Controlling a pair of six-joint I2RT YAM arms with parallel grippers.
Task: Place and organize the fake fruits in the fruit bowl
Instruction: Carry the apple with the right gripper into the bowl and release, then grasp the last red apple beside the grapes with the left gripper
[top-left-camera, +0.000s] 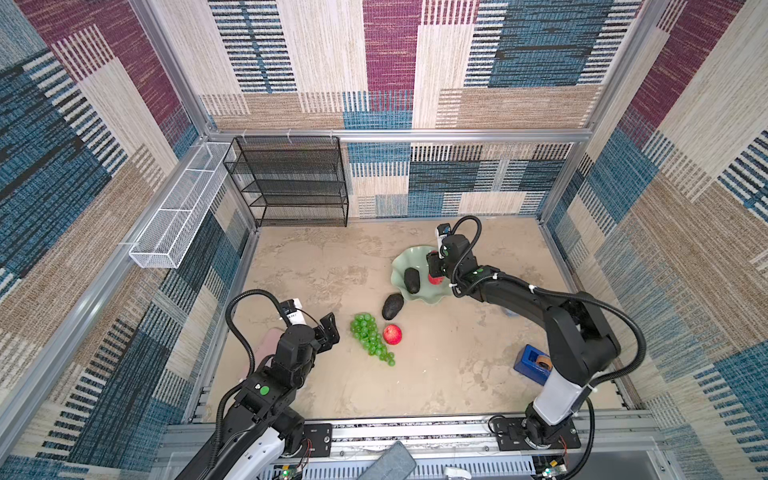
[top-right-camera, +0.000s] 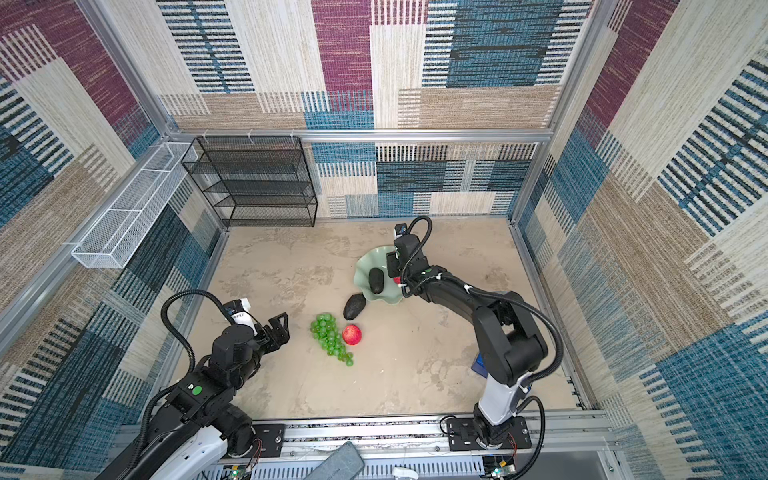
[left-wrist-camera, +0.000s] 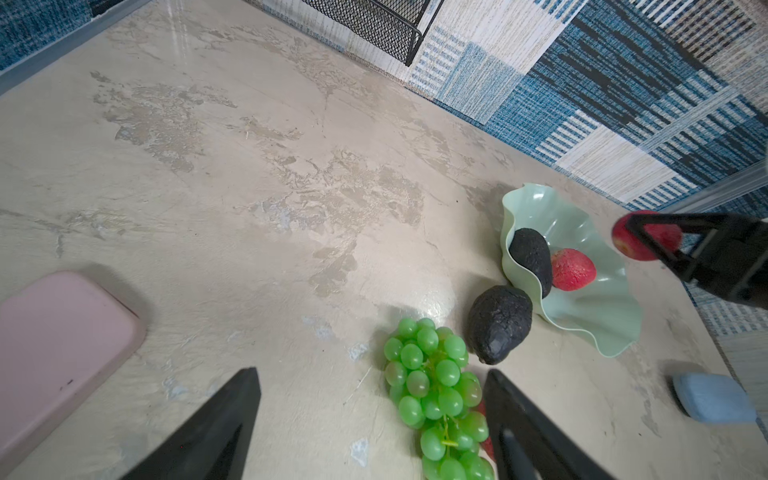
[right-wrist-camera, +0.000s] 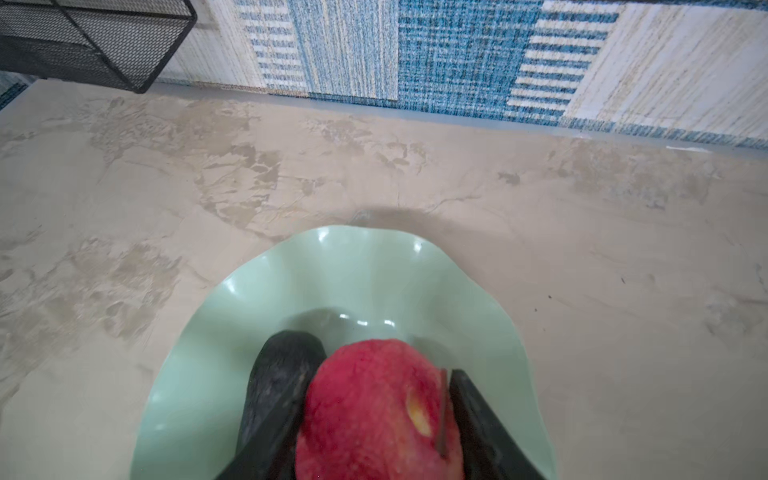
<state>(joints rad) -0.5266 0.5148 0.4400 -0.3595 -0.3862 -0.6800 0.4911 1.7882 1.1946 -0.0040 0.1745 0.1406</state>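
The mint-green fruit bowl (top-left-camera: 405, 257) (right-wrist-camera: 291, 266) holds one dark avocado (top-left-camera: 412, 280) (left-wrist-camera: 532, 257) and a red apple (left-wrist-camera: 572, 269). My right gripper (right-wrist-camera: 378, 386) (top-left-camera: 434, 272) hangs over the bowl, shut on a second red apple (right-wrist-camera: 374, 411) (left-wrist-camera: 660, 239). Another avocado (top-left-camera: 392, 306) lies on the table against the bowl's near rim. The green grapes (top-left-camera: 370, 338) (left-wrist-camera: 436, 390) and a third red apple (top-left-camera: 392, 334) lie side by side in front of it. My left gripper (top-left-camera: 331, 330) (left-wrist-camera: 371, 372) is open, just left of the grapes and holding nothing.
A black mesh rack (top-left-camera: 291, 183) stands at the back left, and a white wire basket (top-left-camera: 174, 216) hangs on the left wall. A blue box (top-left-camera: 534, 363) sits front right by the right arm. A pink flat object (left-wrist-camera: 54, 345) lies under the left arm.
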